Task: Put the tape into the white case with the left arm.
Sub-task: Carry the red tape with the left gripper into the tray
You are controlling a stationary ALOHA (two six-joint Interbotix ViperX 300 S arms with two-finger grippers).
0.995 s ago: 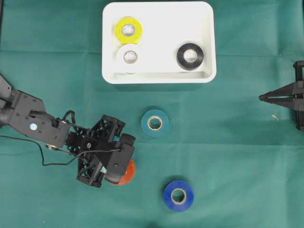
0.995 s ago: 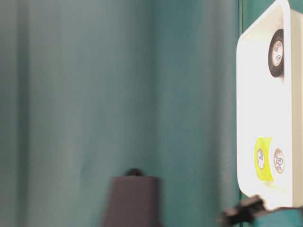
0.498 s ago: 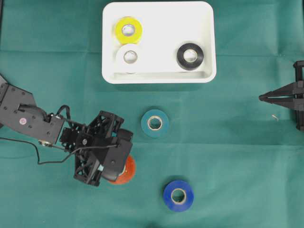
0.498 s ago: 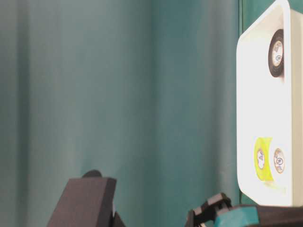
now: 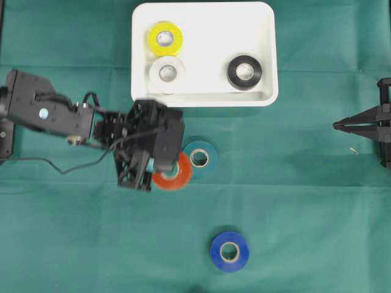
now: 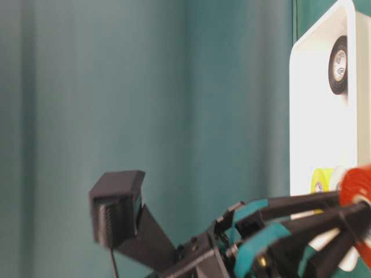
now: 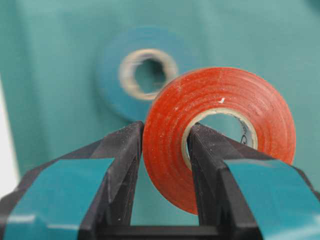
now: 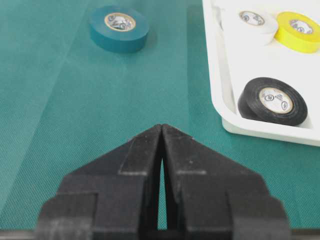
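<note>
Held thing: a red-orange roll of vinyl tape [image 7: 218,135], gripped through its wall, one finger of the left tool [image 7: 165,150] in the core and the other on the outer face.
Left tool state: pinched narrow on the red-orange roll, its black fingers [image 7: 120,165] banded in teal.
Where the roll is: in the overhead view the red-orange roll [image 5: 173,172] sits lifted over the green cloth of the worktop [image 5: 305,213], overlapping the edge of a teal roll of tape [image 5: 200,157] lying flat beneath it.
Key relation: the large white rectangular plastic case [image 5: 269,67] lies toward the top of the overhead view from the left tool [image 5: 166,163], its near wall close by; the roll must clear that wall.
Case contents: a yellow roll [image 5: 165,38], a white roll [image 5: 167,72] and a black roll [image 5: 244,71] (the middle of the floor is bare).
Right tool: the plain black right tool [image 8: 161,165] rests with fingers pressed together, holding nothing, well apart at the right edge.
Also left out: a blue roll [image 5: 229,250] lower on the cloth.
Judgement: carrying is under way; placing is not yet done.
</note>
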